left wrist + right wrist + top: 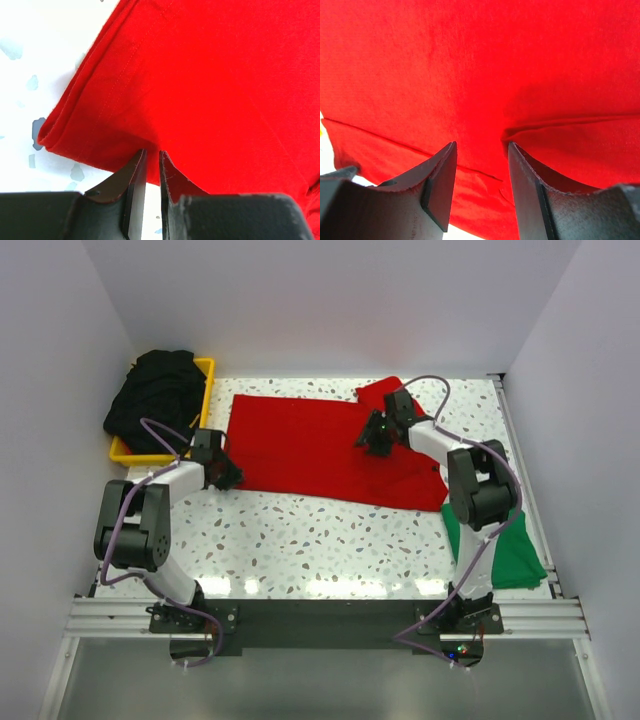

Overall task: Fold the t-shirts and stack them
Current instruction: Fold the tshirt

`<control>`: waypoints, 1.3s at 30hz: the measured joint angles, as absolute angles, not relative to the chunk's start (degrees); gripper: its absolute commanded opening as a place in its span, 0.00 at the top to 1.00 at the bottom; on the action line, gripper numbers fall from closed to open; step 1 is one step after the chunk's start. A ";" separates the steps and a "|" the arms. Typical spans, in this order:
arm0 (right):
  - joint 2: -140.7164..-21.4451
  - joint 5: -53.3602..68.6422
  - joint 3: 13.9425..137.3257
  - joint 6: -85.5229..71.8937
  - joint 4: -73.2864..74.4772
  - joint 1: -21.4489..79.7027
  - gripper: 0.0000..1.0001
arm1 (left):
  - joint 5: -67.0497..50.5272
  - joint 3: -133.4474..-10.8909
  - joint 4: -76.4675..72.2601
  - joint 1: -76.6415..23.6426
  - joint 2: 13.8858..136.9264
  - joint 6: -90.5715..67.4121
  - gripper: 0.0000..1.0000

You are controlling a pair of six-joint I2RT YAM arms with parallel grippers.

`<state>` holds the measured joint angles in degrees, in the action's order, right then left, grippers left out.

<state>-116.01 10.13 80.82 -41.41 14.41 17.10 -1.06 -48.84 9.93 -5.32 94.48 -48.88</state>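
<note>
A bright red t-shirt (300,445) lies spread across the middle of the table, one sleeve (378,390) sticking out at the back. My left gripper (225,475) sits at its near left corner; in the left wrist view its jaws (152,151) stand narrow, just over the near edge of the red t-shirt (225,75). My right gripper (375,443) rests on top of the shirt near the sleeve. Its jaws (481,143) stand apart over the red t-shirt (470,65), and a crease runs from the right fingertip (512,147). A green t-shirt (518,552) lies at the near right. Black t-shirts (155,395) sit piled at the back left.
The black pile fills a yellow bin (207,368) in the back left corner. White walls close in the speckled table (330,540) on the left, back and right. A metal rail (320,612) carrying both arm bases runs along the near edge.
</note>
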 measured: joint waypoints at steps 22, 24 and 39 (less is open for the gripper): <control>-94.43 -2.35 61.49 -37.87 19.99 15.66 0.52 | -6.04 -52.31 1.72 -5.34 97.84 -50.02 0.84; -94.63 -2.76 60.86 -37.82 20.03 15.42 0.52 | -5.13 -51.42 1.17 -5.34 97.82 -50.41 0.84; -96.92 -5.06 55.55 -37.45 18.63 15.38 0.30 | 6.94 -36.21 -0.60 -5.67 86.87 -56.60 0.85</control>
<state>-96.92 -5.06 55.55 -37.45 18.63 15.38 6.94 -36.21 -0.60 -5.67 86.87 -56.60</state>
